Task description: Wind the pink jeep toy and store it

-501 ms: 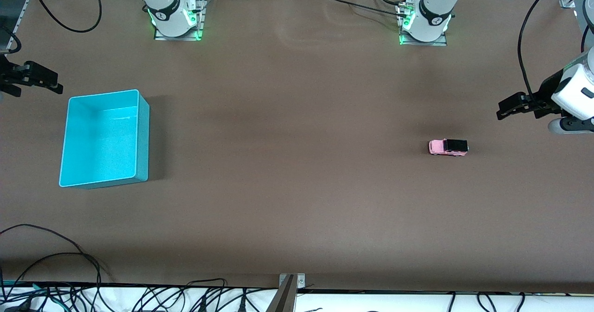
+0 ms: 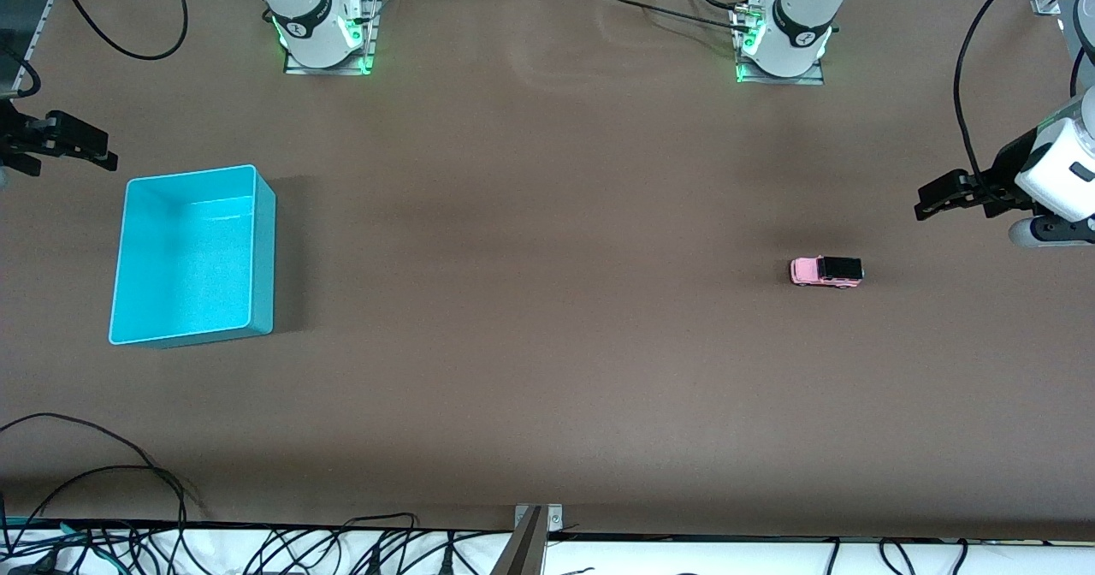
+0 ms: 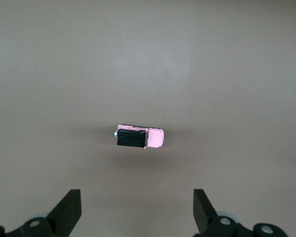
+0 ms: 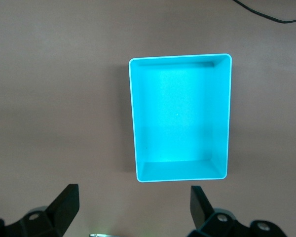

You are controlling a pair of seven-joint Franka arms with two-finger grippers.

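At the right arm's end of the desk, my right gripper (image 2: 94, 154) waits near the turquoise box (image 2: 265, 250), jaws wide, empty. The pink jeep toy (image 2: 825, 271) sits toward my left gripper (image 2: 928, 203), jaws wide, empty. I should descend squarely, pinching its sides.

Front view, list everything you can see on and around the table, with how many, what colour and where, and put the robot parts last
toy jeep: one, pink with black roof, on the table toward the left arm's end, on its wheels
box: one, turquoise, open top, nothing in it, toward the right arm's end
table: one, brown
cables: several, black, along the table edge nearest the front camera
left gripper: one, black, open, in the air above the table at its own end, near the jeep
right gripper: one, black, open, in the air above the table edge at its own end, near the box
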